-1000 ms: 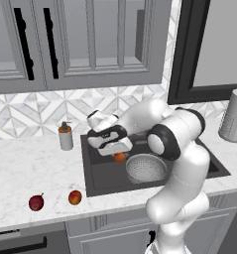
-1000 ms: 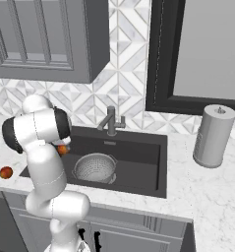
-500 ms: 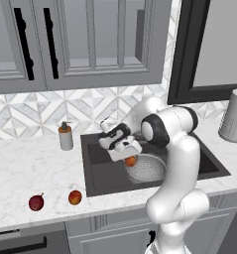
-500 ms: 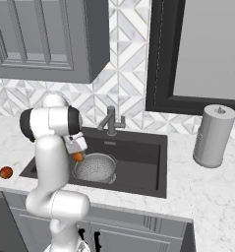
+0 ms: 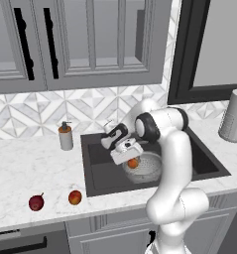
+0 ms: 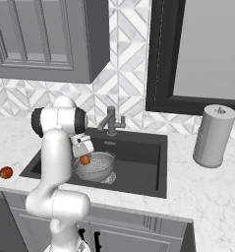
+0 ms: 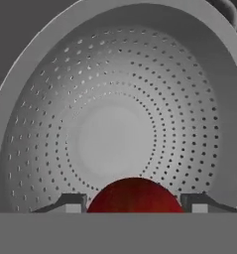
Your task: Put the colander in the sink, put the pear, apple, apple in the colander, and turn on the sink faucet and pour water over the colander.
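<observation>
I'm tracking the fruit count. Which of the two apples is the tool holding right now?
The apple between the tool's fingers, held above the colander in the sink. The other apple sits on the counter beside the darker pear.

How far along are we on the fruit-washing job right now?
Done: the colander sits in the sink, still empty inside. In hand: the gripper holds one apple just above the colander bowl, not released yet. Left: the second apple and the pear lie on the counter left of the sink, and no water runs from the faucet.
</observation>
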Controlling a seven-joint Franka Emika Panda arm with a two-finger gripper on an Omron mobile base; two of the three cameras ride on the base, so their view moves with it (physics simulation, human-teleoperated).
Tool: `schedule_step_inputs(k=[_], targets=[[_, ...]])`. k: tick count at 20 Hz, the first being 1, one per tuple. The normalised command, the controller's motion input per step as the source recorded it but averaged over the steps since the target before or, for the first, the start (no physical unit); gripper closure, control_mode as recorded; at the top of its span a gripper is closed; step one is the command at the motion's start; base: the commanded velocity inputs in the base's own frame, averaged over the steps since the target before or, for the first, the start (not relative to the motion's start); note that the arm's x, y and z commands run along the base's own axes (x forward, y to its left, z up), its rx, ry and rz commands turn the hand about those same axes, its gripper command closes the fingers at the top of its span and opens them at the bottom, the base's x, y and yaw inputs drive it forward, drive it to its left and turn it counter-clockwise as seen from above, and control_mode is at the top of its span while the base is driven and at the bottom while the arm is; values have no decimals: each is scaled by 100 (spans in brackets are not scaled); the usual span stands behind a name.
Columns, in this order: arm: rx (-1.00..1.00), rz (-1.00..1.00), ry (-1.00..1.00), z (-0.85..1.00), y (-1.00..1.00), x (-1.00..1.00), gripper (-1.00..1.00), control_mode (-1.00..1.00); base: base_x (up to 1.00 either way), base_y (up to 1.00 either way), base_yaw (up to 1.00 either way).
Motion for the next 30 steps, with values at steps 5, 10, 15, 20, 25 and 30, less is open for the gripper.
schedule_step_inputs(k=[5, 10, 15, 20, 25, 30], targets=[[0, 0, 0, -32, -21, -1, 100, -100, 0, 0, 0], [0, 0, 0, -13, -29, -30, -100, -100, 0, 0, 0], [1, -5, 0, 1, -41, -44, -100, -100, 0, 0, 0], [5, -8, 0, 4, -30, -54, -100, -100, 0, 0, 0], [4, -5, -1, 0, -5, -46, -100, -100, 0, 0, 0], [1, 0, -6, 0, 0, -42, -100, -100, 0, 0, 0]])
